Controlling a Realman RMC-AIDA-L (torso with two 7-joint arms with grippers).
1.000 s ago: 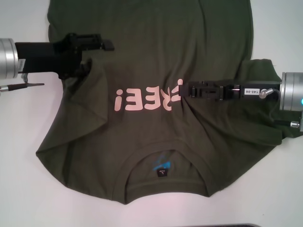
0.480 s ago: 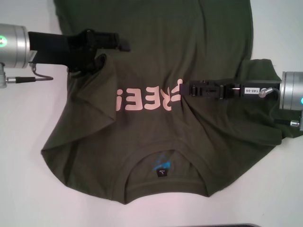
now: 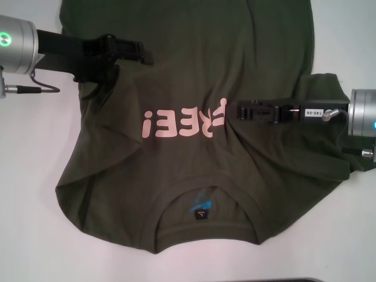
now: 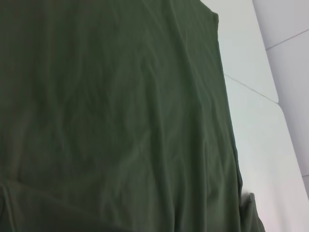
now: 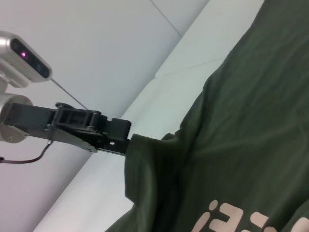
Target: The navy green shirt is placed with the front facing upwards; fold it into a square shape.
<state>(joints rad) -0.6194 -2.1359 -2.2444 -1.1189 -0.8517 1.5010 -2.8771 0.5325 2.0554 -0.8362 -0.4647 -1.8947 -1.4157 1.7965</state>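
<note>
Here the navy green shirt (image 3: 194,141) is lying spread over the white table (image 3: 35,235), filling the middle of the head view, collar toward the bottom edge and pink lettering (image 3: 182,122) reading upside down. In the upper left, the left claw (image 3: 138,53) is pinching a raised fold of the shirt's side, the cloth hanging from its closed tips in the right wrist view. At centre right, the right claw (image 3: 239,111) is pressing onto the fabric beside the lettering; its spread I cannot tell.
</note>
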